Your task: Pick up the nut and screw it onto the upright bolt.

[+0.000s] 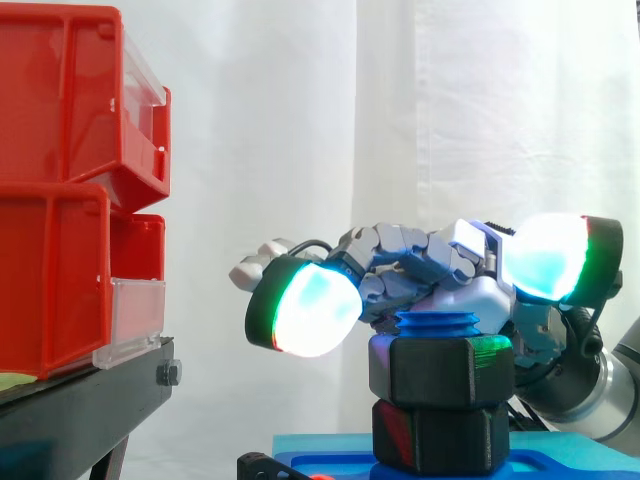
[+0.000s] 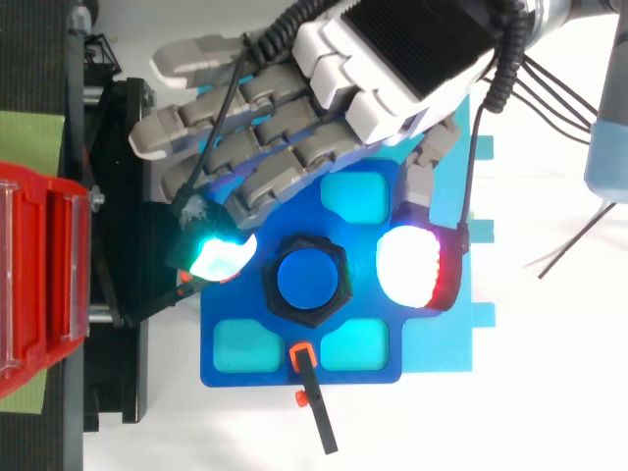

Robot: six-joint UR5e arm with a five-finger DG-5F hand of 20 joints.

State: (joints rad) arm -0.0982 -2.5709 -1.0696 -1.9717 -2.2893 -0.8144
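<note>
The nut [image 1: 440, 372] is on the upright bolt [image 1: 437, 322], whose blue thread stands proud above it. The nut's underside looks seated against the black hex block [image 1: 440, 437] at the bolt's foot, so I judge the screwing largely done. That block sits in the blue base plate [image 2: 391, 329], which I take to be there to keep the bolt from turning.

My hand [image 2: 412, 44] hangs over the fixture, open and gripping nothing. From above, one glowing pad [image 2: 224, 257] sits to one side of the nut and another [image 2: 412, 267] opposite, each just beside it with a gap. From the side they sit mostly above the nut's top face. That straddle would suit either closing for another turn or lifting clear. The red bins [image 1: 60, 200] stand well apart.
</note>
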